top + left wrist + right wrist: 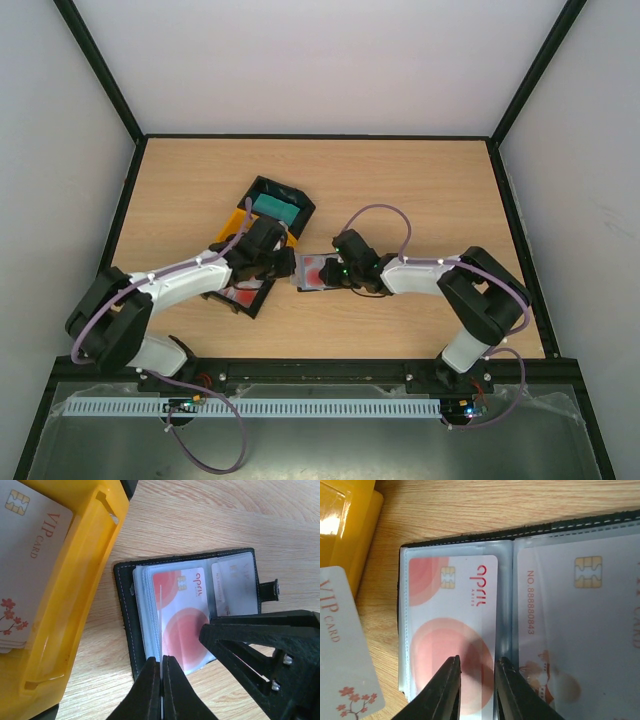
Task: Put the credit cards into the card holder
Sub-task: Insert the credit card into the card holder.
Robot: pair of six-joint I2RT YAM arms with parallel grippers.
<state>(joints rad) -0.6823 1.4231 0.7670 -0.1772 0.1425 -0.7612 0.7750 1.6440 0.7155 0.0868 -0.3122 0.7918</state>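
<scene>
The card holder (310, 262) lies open on the table, its black edge (122, 610) and clear sleeves facing up. A red-and-white credit card (450, 605) lies in its left sleeve and a pale one (580, 610) in the right sleeve. My left gripper (161, 667) is shut on a pale VIP card, next to the red-and-white card (182, 615). My right gripper (476, 672) hangs over that card's right edge, jaws a narrow gap apart with nothing clamped between them. In the top view both grippers (284, 263) (338, 272) meet at the holder.
A yellow tray (85, 580) with pale VIP cards (25, 565) stands just left of the holder. Behind it a black tray holds teal cards (275, 207). Another black tray (245, 295) with red-and-white cards lies under my left arm. Black frame rails edge the table.
</scene>
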